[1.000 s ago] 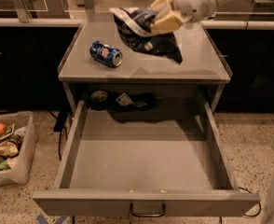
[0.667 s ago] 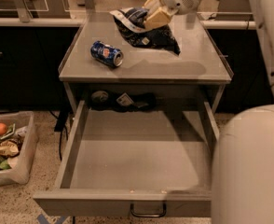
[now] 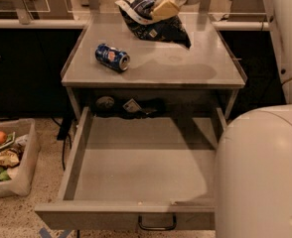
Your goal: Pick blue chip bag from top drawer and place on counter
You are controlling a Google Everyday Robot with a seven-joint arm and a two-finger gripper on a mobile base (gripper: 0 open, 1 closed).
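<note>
The blue chip bag (image 3: 153,21) is crinkled, dark blue with white panels, and sits over the far middle of the counter (image 3: 185,66). My gripper (image 3: 161,6) is at the bag's top, its yellowish fingers (image 3: 165,7) shut on the bag's upper part. I cannot tell whether the bag's lower end touches the counter. The top drawer (image 3: 136,157) is pulled wide open below the counter, its dark wire handle (image 3: 157,224) at the front. Small dark items (image 3: 131,106) lie at the drawer's back.
A blue soda can (image 3: 112,57) lies on its side on the counter's left part. A clear bin (image 3: 9,155) with snacks stands on the floor at the left. My white arm body (image 3: 260,172) blocks the lower right.
My gripper with the bag has moved left and farther back over the counter. My arm body has swung into the right foreground.
</note>
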